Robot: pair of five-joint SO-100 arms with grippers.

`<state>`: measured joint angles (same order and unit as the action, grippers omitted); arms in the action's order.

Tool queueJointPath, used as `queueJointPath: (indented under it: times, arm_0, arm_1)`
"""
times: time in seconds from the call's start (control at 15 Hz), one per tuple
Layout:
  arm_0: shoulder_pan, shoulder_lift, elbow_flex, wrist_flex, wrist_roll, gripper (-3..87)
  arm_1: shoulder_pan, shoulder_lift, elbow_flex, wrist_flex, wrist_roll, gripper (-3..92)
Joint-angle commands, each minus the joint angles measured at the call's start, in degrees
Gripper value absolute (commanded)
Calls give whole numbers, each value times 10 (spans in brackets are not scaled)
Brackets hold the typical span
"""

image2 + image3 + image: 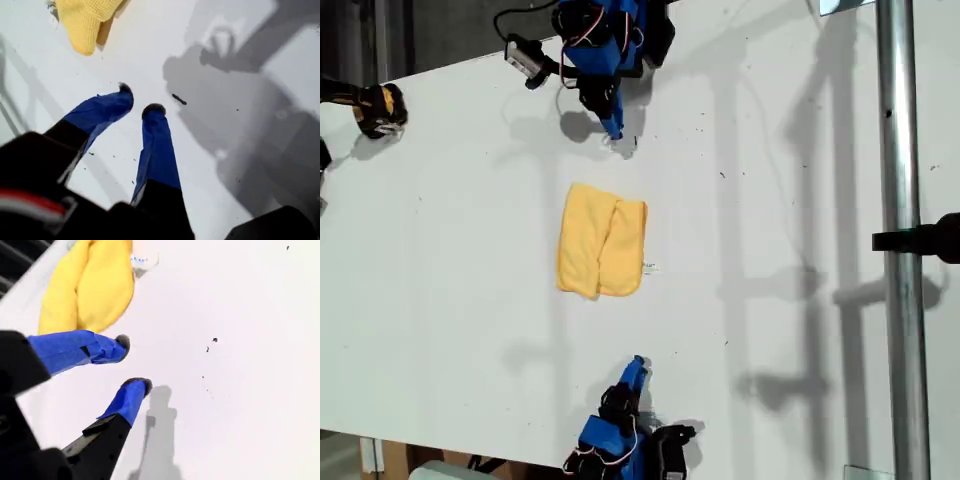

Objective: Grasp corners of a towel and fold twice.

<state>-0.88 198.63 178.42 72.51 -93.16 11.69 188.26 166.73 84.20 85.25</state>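
**State of the work area**

- The towel (602, 240) lies on the white desk (770, 200), folded into an upright rectangle with a lengthwise crease between two rounded lobes. Neither gripper touches it.
- A small white tag (651, 268) projects from the towel's edge at the exterior view's right, near the lower corner of that edge. It lies flat on the desk.

**My first gripper** (617, 135)

- Position: above the towel in the exterior view, well apart from its upper edge.
- Jaws: slightly parted with a narrow gap between the tips, holding nothing. The first wrist view shows bare desk between the blue-taped fingers (157, 145).
- In that view the towel (85, 22) lies beyond the gripper (139, 100).

**My second gripper** (638, 365)

- Position: below the towel in the exterior view, well apart from its lower edge.
- Jaws: parted and empty.
- The second wrist view shows the towel (90, 285) ahead of the gripper (131, 362), with the tag (145, 261) beside it.
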Motion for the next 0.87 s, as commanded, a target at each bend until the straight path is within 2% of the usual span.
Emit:
queueJointPath:
  times: [0.0, 0.13, 0.2, 0.27, 0.8]
  arm_0:
    - [-18, 3, 3, 15, 36, 120]
    - [-15, 3, 3, 11, 394, 117]
    - [-15, 3, 3, 8, 409, 117]
    - [-18, 3, 3, 13, 381, 115]
    - [-18, 3, 3, 13, 381, 111]
  arm_1:
    - [-4, 2, -7, 12, 0, 120]
    - [-5, 2, -7, 12, 0, 120]
    - [-5, 2, -7, 12, 0, 120]
    - [-5, 2, -7, 12, 0, 120]
    - [-5, 2, -7, 12, 0, 120]
